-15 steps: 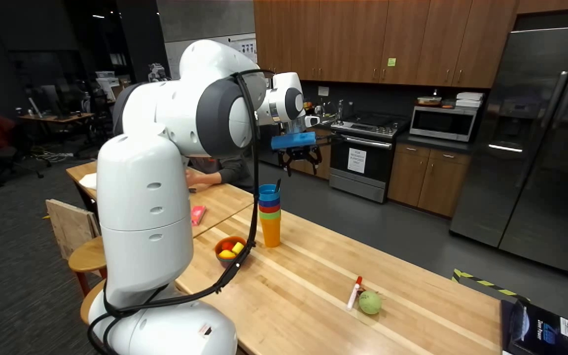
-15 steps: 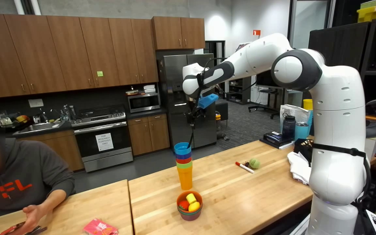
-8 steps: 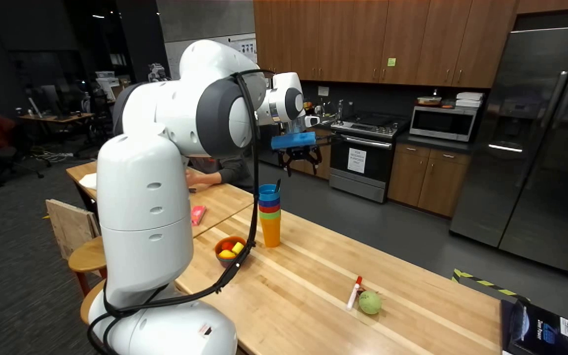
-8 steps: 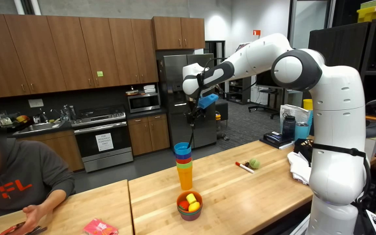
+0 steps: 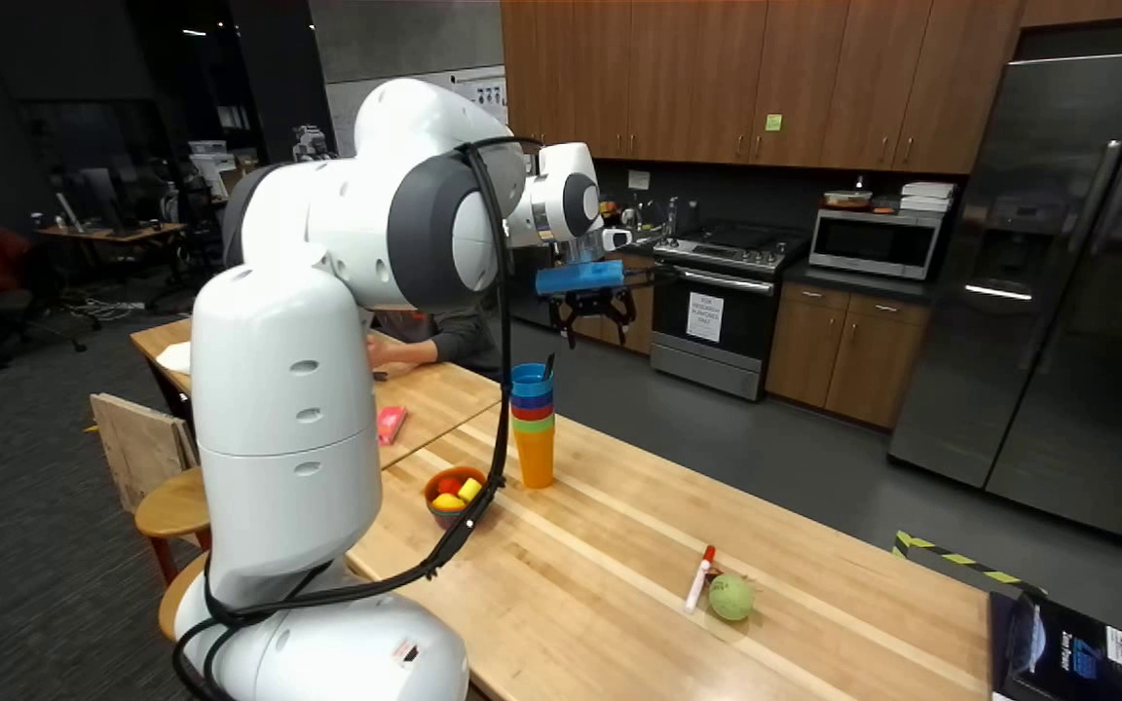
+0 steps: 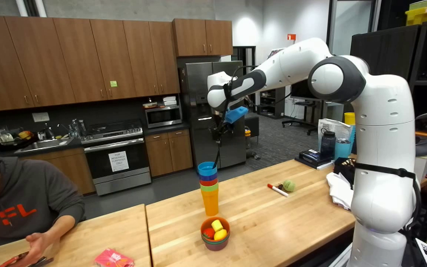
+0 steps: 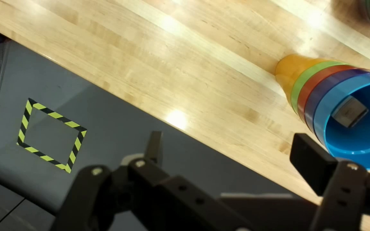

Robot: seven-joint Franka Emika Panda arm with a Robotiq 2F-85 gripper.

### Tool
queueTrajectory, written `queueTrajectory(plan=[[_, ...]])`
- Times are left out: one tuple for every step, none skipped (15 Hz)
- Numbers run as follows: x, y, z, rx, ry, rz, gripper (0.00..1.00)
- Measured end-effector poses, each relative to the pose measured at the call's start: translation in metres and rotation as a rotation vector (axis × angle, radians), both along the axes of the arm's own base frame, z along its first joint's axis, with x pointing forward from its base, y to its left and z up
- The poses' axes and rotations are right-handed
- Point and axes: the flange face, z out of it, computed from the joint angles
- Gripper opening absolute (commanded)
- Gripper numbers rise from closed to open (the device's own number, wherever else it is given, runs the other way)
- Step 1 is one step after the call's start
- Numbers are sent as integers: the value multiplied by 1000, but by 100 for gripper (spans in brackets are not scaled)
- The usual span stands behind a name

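Hovering near cup stack (image 5: pixel 533 425), spread end effector (image 7: pixel 234 155) unmoved since earlier.

In an exterior view, a tapered stack of orange, green, red and blue plastic cups (image 6: pixel 209 189) stands on the pale wooden worktop (image 6: pixel 272 222), behind a round orange-rimmed bowl (image 6: pixel 227 225) holding small red and yellow pieces (image 6: pixel 220 234). A slim black stick (image 5: pixel 549 366) leans from the top cup (image 6: pixel 207 171). To the right lies a white red-capped marker (image 6: pixel 278 191), a round green ball (image 6: pixel 289 185) just behind it. The left-hand wooden worktop (image 6: pixel 104 230) bears a flat pink packet (image 6: pixel 113 258)
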Motion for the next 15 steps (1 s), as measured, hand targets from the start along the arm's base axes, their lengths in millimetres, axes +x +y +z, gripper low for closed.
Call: queueTrajectory(plan=[[0, 0, 0, 0, 0, 0, 100], [0, 0, 0, 0, 0, 0, 100], [0, 0, 0, 0, 0, 0, 100], [0, 0, 0, 0, 0, 0, 100], [0, 0, 0, 0, 0, 0, 100], [0, 0, 0, 0, 0, 0, 100], [0, 0, 0, 0, 0, 0, 100], [0, 0, 0, 0, 0, 0, 100], [0, 0, 0, 0, 1, 0, 100], [0, 0, -1, 3, 1, -1, 100], [0, 0, -1, 5, 2, -2, 100], [0, -2, 0, 7, 6, -4, 100], [1, -6, 1, 16, 8, -12, 100], [2, -13, 4, 22, 9, -19, 100], [3, -22, 8, 29, 8, -28, 100]])
